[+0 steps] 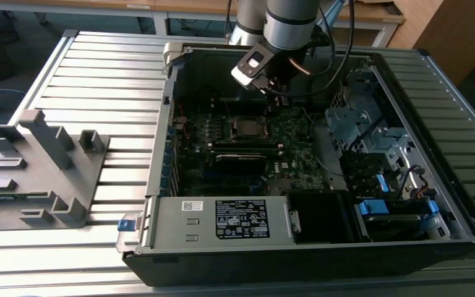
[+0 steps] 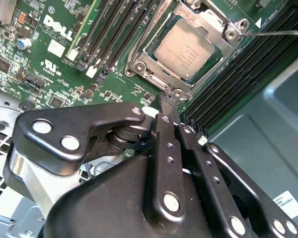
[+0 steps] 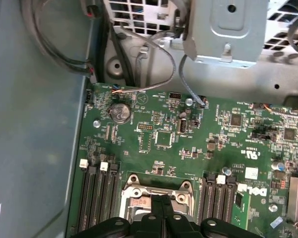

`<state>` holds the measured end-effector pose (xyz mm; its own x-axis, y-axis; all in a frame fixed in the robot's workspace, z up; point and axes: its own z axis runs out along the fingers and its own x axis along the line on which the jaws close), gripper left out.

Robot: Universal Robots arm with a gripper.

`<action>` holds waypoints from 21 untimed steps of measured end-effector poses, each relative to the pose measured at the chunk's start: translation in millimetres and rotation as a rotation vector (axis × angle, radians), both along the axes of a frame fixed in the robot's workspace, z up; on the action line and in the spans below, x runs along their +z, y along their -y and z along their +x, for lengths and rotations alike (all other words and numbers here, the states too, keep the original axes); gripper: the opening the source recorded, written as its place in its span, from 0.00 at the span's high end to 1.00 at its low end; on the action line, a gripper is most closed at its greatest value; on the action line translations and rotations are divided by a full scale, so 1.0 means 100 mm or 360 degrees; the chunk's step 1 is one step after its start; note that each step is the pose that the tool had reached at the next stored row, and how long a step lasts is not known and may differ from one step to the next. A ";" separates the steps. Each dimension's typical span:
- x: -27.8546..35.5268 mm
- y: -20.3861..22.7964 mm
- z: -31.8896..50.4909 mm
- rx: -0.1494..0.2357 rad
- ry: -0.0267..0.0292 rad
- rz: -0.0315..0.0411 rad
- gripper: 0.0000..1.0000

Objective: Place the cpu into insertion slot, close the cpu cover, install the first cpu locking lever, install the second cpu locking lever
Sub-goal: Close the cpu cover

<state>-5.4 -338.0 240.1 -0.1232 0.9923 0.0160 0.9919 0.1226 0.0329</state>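
silver-grey cpu [image 2: 186, 49] lies framed by cpu cover [image 2: 212, 21]; gripper [image 2: 165, 99] (fingers pinched together, apparently empty) at insertion slot's [image 1: 246, 127] one o'clock, exterior view.

The cpu [image 2: 185, 48] lies within the cpu cover [image 2: 216, 24] window, on the motherboard [image 2: 54, 67] inside the case [image 1: 160, 124].

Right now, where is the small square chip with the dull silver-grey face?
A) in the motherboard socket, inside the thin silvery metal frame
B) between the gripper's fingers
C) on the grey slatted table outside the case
A: in the second wrist view the silver-grey chip lies flat inside the silvery metal frame on the green motherboard.
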 end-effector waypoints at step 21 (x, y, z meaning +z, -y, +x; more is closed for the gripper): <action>-0.002 0.000 0.000 0.0140 0.00000 0.0000 0.89</action>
